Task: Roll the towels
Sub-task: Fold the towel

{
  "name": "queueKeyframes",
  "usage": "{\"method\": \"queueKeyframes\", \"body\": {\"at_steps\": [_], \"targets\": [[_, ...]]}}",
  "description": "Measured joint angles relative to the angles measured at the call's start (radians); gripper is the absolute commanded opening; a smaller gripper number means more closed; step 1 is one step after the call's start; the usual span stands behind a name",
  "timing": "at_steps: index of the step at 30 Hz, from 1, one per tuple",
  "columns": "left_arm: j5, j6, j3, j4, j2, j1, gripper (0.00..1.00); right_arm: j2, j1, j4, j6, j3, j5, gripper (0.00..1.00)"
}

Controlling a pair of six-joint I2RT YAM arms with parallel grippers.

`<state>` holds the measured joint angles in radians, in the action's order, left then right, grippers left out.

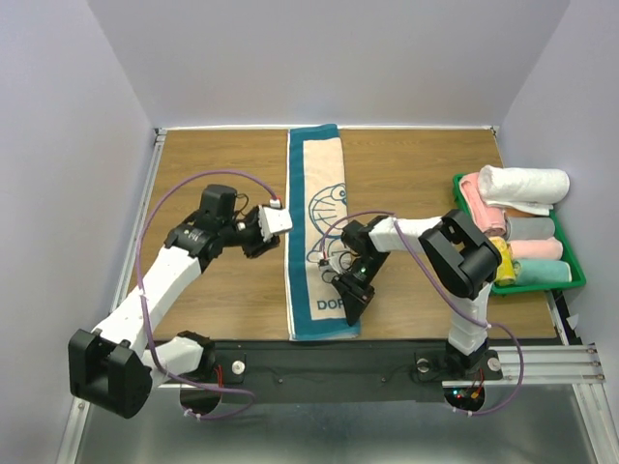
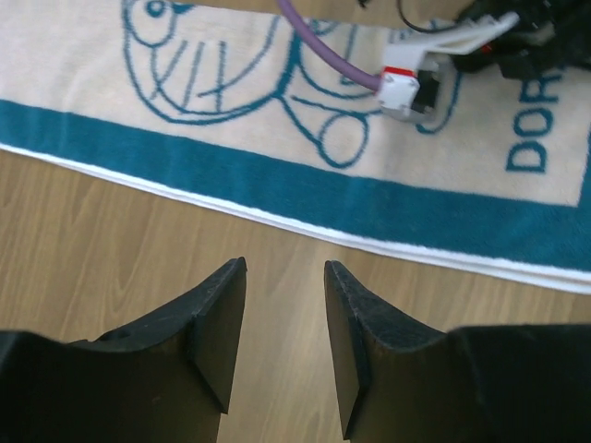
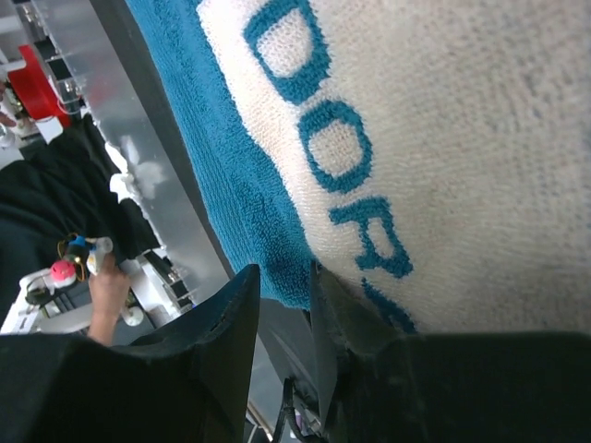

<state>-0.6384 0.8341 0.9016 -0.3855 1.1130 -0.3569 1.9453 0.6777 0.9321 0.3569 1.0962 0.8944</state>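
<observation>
One of the towels point(image 1: 314, 184) lies flat and lengthwise down the middle of the table, cream in the centre with a teal border, a teal-outline cartoon cat and teal lettering. My left gripper point(image 1: 266, 242) hovers over bare wood just off its left edge, open and empty point(image 2: 284, 268), with the towel's long edge point(image 2: 277, 185) ahead of it. My right gripper point(image 1: 349, 307) is at the towel's near end by the lettering. Its jaws point(image 3: 284, 272) are narrowly open, and the teal hem point(image 3: 231, 185) lies right at the fingertips, one finger against the cloth.
A green tray point(image 1: 538, 287) at the right edge holds several rolled towels, a white one point(image 1: 527, 184) on top. A metal rail point(image 1: 542, 362) runs along the near table edge. White walls close in the left, back and right.
</observation>
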Motion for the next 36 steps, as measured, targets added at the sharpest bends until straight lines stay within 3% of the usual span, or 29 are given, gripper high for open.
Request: {"method": "queueKeyframes", "body": {"at_steps": [8, 16, 23, 27, 29, 36], "targets": [[0.059, 0.097, -0.079, -0.049, -0.04, -0.098, 0.48, 0.08, 0.01, -0.003, -0.042, 0.021, 0.017, 0.41], [0.206, 0.132, -0.205, -0.079, -0.139, -0.537, 0.52, 0.088, 0.01, -0.001, -0.112, 0.057, 0.013, 0.43], [0.386, -0.003, -0.318, 0.018, -0.073, -0.859, 0.55, 0.098, -0.001, -0.006, -0.133, 0.061, 0.013, 0.43], [0.455, -0.082, -0.327, 0.11, -0.011, -0.945, 0.57, 0.122, -0.011, 0.002, -0.143, 0.072, 0.03, 0.43], [0.473, -0.108, -0.327, 0.15, 0.018, -0.964, 0.65, 0.13, -0.016, 0.002, -0.143, 0.079, 0.041, 0.43], [0.52, -0.185, -0.335, 0.261, 0.09, -1.03, 0.64, 0.137, -0.024, -0.002, -0.141, 0.086, 0.055, 0.43]]}}
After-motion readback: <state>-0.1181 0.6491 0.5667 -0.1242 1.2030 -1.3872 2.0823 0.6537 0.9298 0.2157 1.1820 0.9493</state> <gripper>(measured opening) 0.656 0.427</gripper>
